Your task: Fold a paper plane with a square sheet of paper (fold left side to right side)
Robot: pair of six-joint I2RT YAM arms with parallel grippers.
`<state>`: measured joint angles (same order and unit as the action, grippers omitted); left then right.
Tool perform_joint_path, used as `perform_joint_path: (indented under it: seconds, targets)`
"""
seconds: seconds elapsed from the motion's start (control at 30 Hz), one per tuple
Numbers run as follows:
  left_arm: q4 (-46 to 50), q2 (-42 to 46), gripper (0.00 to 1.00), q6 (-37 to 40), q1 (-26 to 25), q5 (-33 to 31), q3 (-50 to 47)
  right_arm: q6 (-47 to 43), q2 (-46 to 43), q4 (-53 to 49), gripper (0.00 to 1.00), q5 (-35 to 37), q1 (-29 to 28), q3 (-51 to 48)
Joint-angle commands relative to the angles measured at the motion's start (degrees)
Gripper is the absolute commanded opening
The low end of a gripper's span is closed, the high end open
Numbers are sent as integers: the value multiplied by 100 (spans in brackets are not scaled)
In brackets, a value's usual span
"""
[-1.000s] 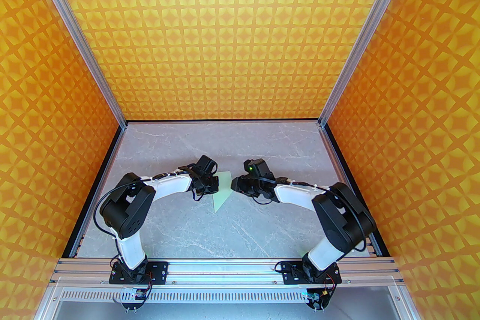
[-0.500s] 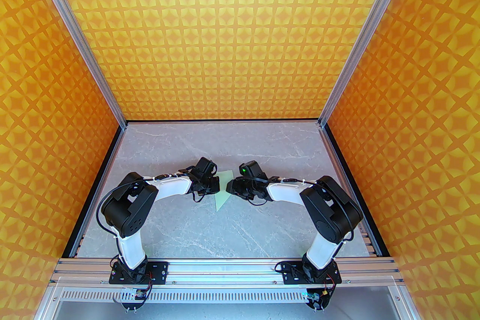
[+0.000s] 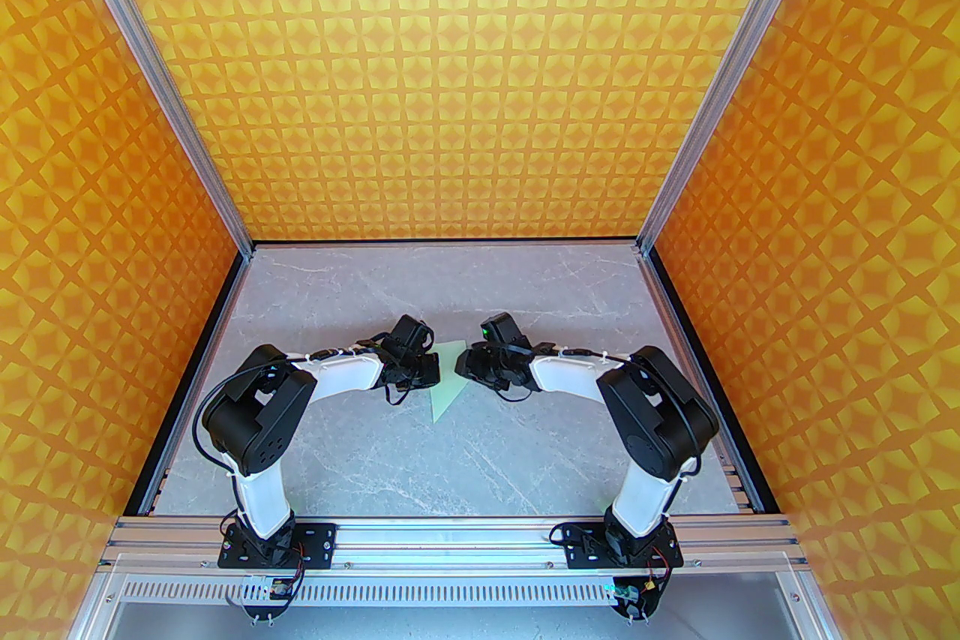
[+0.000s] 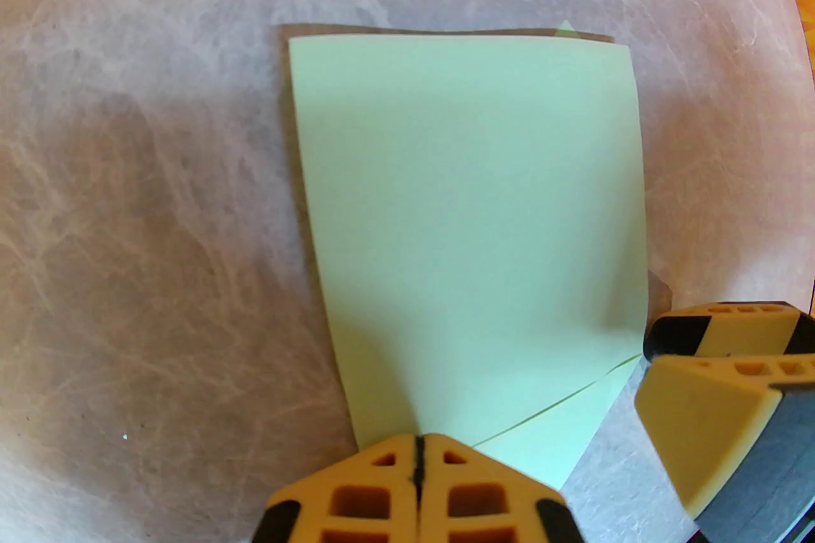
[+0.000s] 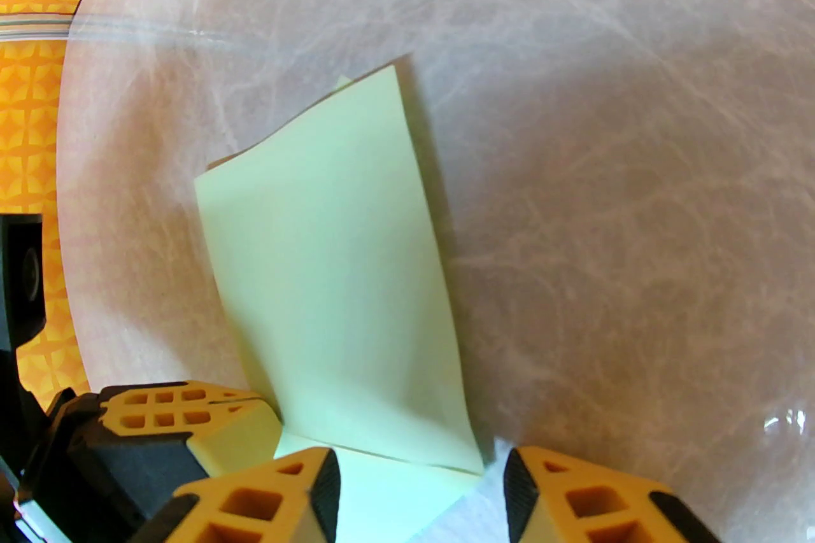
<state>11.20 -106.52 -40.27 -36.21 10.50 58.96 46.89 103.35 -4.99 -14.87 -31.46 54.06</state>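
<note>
The sheet of paper (image 3: 448, 389) lies near the middle of the grey marble-pattern table (image 3: 480, 464), between the two wrists. From overhead it shows as a pale mint-green sliver with a point facing the near edge.

**Sheet condition.** In the left wrist view the sheet (image 4: 471, 209) is doubled over. An upper layer stands slightly clear of the surface and casts a thin shadow along its left and far edges. A lower layer shows beneath it at the near right corner, and the edges of the two layers do not line up there.

**Left gripper.** The left gripper (image 4: 417, 451) has its jaws pressed fully together. The near edge of the upper layer runs up into the seam between them, so it is pinching that layer. Overhead, the left gripper (image 3: 429, 373) sits at the sheet's left edge.

**Right gripper.** The right gripper (image 5: 417, 483) has its jaws partly apart with a clear gap. The exposed corner of the lower layer lies in that gap, and neither finger (image 5: 318, 489) presses on the sheet (image 5: 337, 273). It holds nothing. Overhead, the right gripper (image 3: 461, 367) sits at the sheet's right edge, close to the left one.
</note>
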Motion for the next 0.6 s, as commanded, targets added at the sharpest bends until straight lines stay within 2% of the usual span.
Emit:
perform_joint_path:
  seconds: [0.0, 0.33, 0.57]
  targets:
    - [355, -145, 5, -83, -97, 48, -217, -11, 265, 391, 48, -385, -9, 149]
    - [369, -185, 5, -130, -119, 57, -136, 299, -101, 982, 48, -761, -18, -325]
    - [367, -176, 5, -153, -115, 58, -164, 414, -408, 921, 52, -525, -18, -591]
